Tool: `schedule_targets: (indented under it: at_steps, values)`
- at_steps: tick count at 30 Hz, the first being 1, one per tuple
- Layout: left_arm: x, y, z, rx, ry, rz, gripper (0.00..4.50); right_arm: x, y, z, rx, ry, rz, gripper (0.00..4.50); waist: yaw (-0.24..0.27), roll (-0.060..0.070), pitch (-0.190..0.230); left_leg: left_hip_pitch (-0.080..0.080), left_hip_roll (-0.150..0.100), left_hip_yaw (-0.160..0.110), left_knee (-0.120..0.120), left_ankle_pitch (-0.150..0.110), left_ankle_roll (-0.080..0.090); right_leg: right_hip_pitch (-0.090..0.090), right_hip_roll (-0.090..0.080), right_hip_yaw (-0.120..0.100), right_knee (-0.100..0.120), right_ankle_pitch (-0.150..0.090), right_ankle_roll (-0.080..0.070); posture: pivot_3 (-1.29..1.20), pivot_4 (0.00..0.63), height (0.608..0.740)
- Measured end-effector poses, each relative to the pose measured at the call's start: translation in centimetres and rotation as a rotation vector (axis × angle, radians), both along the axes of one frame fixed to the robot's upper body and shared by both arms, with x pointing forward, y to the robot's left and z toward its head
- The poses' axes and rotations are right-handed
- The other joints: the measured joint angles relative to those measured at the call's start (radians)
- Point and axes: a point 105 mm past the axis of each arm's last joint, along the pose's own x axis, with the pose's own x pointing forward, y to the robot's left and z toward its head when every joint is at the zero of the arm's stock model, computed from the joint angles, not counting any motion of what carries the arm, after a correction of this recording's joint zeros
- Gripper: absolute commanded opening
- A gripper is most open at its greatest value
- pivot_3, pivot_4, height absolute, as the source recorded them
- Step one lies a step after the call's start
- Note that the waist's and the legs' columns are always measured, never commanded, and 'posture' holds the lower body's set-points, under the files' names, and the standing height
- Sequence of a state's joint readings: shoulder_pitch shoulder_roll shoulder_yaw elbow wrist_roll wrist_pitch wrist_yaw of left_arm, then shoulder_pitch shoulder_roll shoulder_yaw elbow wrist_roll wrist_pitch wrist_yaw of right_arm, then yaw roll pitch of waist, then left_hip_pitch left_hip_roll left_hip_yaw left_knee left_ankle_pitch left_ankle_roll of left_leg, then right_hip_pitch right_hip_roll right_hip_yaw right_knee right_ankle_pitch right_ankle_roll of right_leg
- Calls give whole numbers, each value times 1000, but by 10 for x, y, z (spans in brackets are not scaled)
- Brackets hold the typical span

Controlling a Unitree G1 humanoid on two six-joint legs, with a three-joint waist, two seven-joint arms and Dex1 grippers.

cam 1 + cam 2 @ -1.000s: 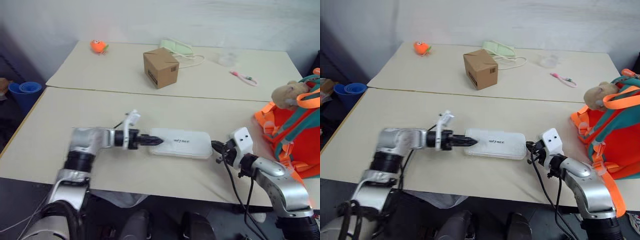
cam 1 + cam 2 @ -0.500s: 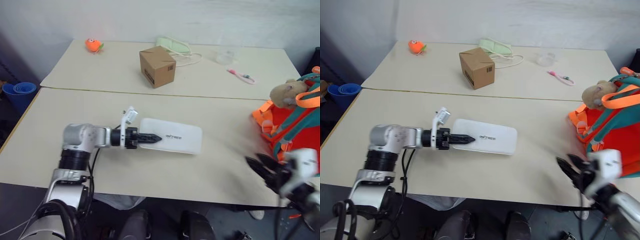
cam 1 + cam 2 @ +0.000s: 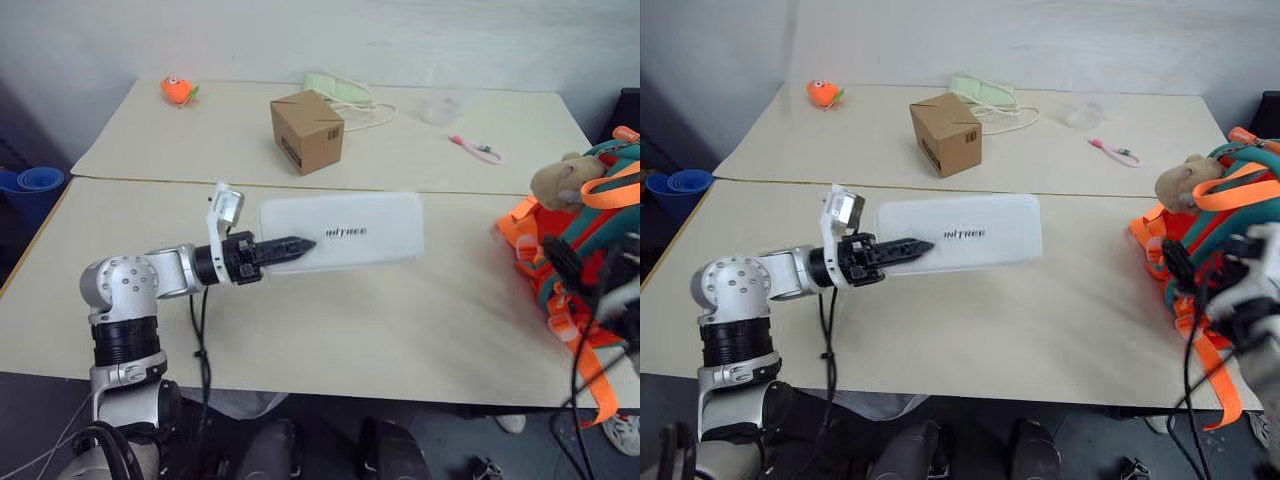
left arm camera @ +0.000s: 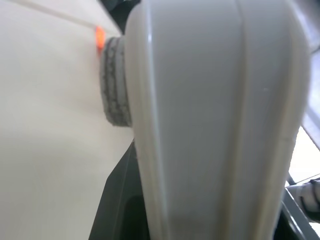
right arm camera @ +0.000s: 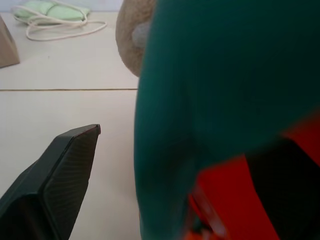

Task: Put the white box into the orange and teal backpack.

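Observation:
The white box (image 3: 350, 231) hangs level above the near table, lettering up. My left gripper (image 3: 300, 243) is shut on the box's left end and points right. In the left wrist view the box's edge (image 4: 210, 120) looms close between the fingers. The orange and teal backpack (image 3: 612, 215) stands at the table's right edge with a tan plush animal (image 3: 560, 181) on top. My right gripper (image 3: 592, 262) is open, blurred, right up against the backpack's front. In the right wrist view one of its fingers (image 5: 62, 170) shows beside the backpack's teal fabric (image 5: 225, 75).
On the far table stand a brown cardboard cube (image 3: 306, 131), an orange toy (image 3: 177, 89), a green item with a white cord (image 3: 340, 86), a clear cup (image 3: 440, 108) and a pink stick (image 3: 472, 148). A rolled-up blue mat sits on the floor at left.
My left gripper closed on the box's left end and lifted it off the table. My right gripper moved away from the box's right end, opened and swung right to the backpack.

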State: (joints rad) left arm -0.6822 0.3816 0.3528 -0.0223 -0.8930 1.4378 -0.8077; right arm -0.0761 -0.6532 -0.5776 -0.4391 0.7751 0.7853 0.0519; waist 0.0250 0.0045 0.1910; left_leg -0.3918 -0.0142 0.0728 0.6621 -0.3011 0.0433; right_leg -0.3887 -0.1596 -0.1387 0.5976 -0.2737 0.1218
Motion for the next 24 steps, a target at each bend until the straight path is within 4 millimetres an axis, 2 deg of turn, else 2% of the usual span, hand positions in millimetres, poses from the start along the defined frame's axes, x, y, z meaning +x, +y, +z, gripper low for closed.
schedule_targets:
  at_steps: [1,4,7,11,15,17,19,22,23,24]
  values:
    - [0,0,3,0,-20,5,1307,12,-1,-5,1,17,-22,4500,1,0,0,-1,0,1,0,1,1,-1,0,1,0,0,0,0,150,740]
    - [2,-1,7,-4,-43,19,1307,31,-11,-11,9,1,-94,3908,2,0,0,-2,-1,5,1,1,2,-2,0,1,-1,1,1,0,150,740]
    - [6,1,13,4,-74,55,1307,35,-14,-12,0,-30,-83,2862,0,-1,0,-2,-1,6,1,1,3,-2,0,1,-1,2,3,0,150,740]
    - [12,9,28,11,-135,111,1307,37,-4,-12,-23,-53,-10,1493,-4,-1,1,1,0,9,0,1,2,-3,1,2,0,2,3,0,150,740]
    - [15,10,28,17,-144,140,1307,38,6,-12,-31,-74,62,115,-6,-1,1,1,2,11,0,1,1,-4,4,4,1,2,3,0,150,740]
    - [17,11,29,16,-168,158,1307,38,17,-10,-19,-84,154,18,-5,-1,1,1,3,12,0,0,1,-4,5,5,1,2,3,0,150,740]
    - [21,13,35,-4,-220,196,1307,34,43,-7,-13,-90,328,18,-6,-1,1,1,6,14,0,0,0,-5,8,6,-1,3,1,0,150,740]
    - [24,15,53,-48,-302,222,1307,11,86,4,-20,-68,664,18,-4,-2,2,1,9,15,0,-1,-1,-5,11,6,-2,4,0,0,150,740]
    - [23,16,61,-57,-349,220,1307,-5,102,10,-9,-50,816,18,-4,-2,3,1,9,15,0,-1,-1,-5,11,6,-2,4,0,0,150,740]
    - [22,17,65,-56,-373,217,1307,-15,111,14,-4,-39,899,18,-4,-2,3,1,10,15,0,-2,-2,-5,12,6,-3,4,0,0,150,740]
